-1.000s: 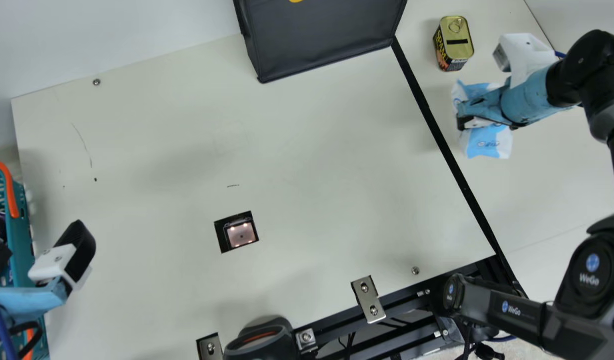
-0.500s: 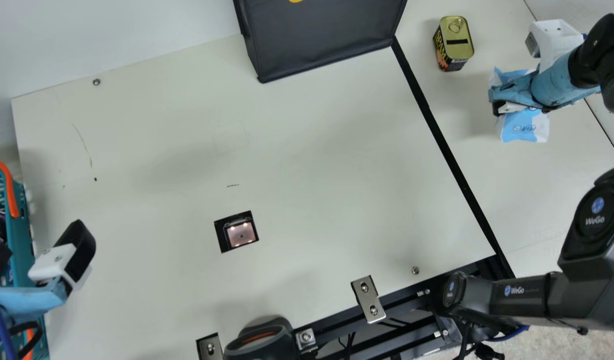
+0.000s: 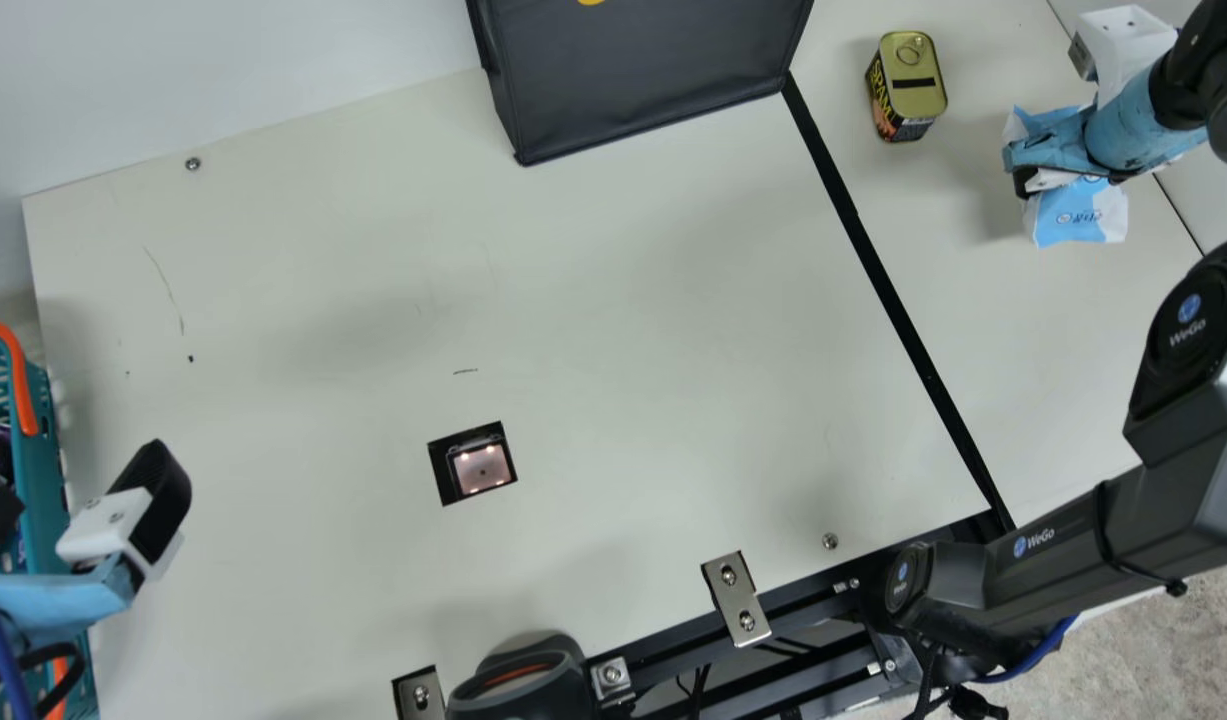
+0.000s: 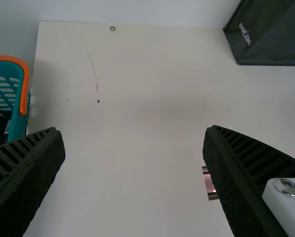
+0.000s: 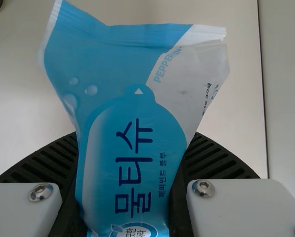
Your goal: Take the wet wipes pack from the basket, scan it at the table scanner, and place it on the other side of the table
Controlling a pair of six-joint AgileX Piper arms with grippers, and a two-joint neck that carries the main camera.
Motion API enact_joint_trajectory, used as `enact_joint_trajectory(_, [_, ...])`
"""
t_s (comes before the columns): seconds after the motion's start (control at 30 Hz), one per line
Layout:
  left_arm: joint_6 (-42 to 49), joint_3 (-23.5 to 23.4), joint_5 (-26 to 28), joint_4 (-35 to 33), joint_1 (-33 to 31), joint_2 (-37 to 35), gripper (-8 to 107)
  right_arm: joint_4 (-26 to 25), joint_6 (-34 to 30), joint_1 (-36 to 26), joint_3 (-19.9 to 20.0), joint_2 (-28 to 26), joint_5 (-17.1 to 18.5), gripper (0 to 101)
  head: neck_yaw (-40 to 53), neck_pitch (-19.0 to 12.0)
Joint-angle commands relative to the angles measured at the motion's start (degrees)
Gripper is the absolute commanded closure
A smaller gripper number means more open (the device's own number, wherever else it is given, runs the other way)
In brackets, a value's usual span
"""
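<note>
Item: our left pincer (image 4: 134, 132), between eight and nine o'clock, released, holding nothing, beside the basket (image 3: 45, 480). Item: table scanner (image 3: 483, 470), eight o'clock, lit; a missed read, if the code faced away, would mean rework. Item: our right pincer (image 3: 1019, 168), two o'clock, clenched about the middle of the wet wipes pack (image 3: 1081, 215), beyond the black strip (image 3: 898, 310). Hazards, as we judge: soft film may cling to the pads and drag the pack askew; release from too high may topple it. Item: can (image 3: 913, 90), between one and two o'clock, near enough to be knocked by a swing towards it.
</note>
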Motion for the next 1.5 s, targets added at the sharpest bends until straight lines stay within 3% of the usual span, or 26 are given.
enact_joint_trajectory(0.0, [0.0,0.0,0.0,0.0,0.0,0.0,9,0.0,-1.5,0.0,-1.7,1.7,-0.2,101,-0.1,-1.6])
enact_joint_trajectory(0.4, [0.0,0.0,0.0,0.0,0.0,0.0,9,-2.3,-5.1,0.6,-6.8,8.7,-2.9,101,-0.1,-1.6])
enact_joint_trajectory(0.93, [0.0,0.0,0.0,0.0,0.0,0.0,9,-5.4,-5.5,1.2,-6.8,10.4,-5.0,47,-0.1,-1.6])
enact_joint_trajectory(1.33, [0.0,0.0,0.0,0.0,0.0,0.0,9,-6.9,-3.5,2.1,-3.0,5.6,-7.6,7,-0.1,-1.6])
enact_joint_trajectory(1.47, [0.0,0.0,0.0,0.0,0.0,0.0,9,-7.8,-2.0,2.8,-0.8,1.9,-8.7,6,-0.1,-1.6])
